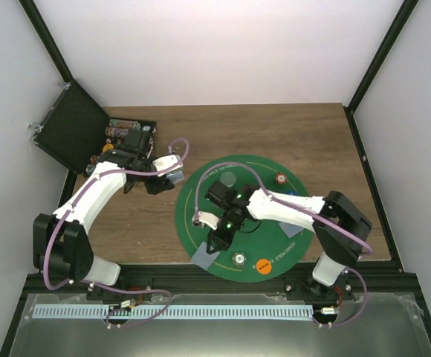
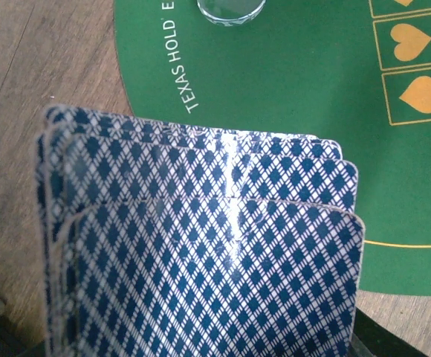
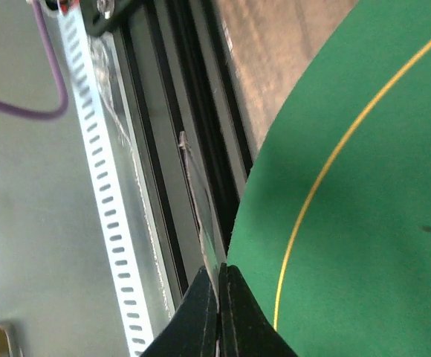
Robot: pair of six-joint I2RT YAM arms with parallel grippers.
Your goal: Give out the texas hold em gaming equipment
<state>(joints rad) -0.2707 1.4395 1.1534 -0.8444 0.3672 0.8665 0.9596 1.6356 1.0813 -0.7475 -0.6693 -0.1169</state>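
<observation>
Left gripper point(image 1: 166, 177), centre-left of top view, grips a fan of playing cards point(image 2: 201, 253). Backs are glossy w/ a dark-blue diamond lattice on white, rounded corners, glare streak down the middle. The fan fills the lower half of the left wrist view; its bottom is cut off and the fingers are hidden behind it. Several layers show at the edges, exact count unclear.

Behind the cards lies a round green felt-like mat point(image 2: 290, 104) w/ white lettering cut by the frame, gold suit boxes upper right and a thin gold ring line. Clear token point(image 2: 230, 7) sits at the top edge, only partly in frame. Wood-grain table point(image 2: 30, 89) at left.

Right gripper point(image 3: 219, 290), bottom centre of right wrist view, has its black fingers pinched tight on a single card point(image 3: 198, 201). It's seen edge-on as a thin pale sliver, face unreadable, over the mat's edge. White slotted strip point(image 3: 110, 208) and purple cable point(image 3: 18, 111) at left.

In the top view, orange token point(image 1: 263, 265) lies at the mat's lower rim and red-and-white token point(image 1: 279, 179) upper right; markings too small to read. Black case point(image 1: 70, 130) upper left is open, contents hard to make out.
</observation>
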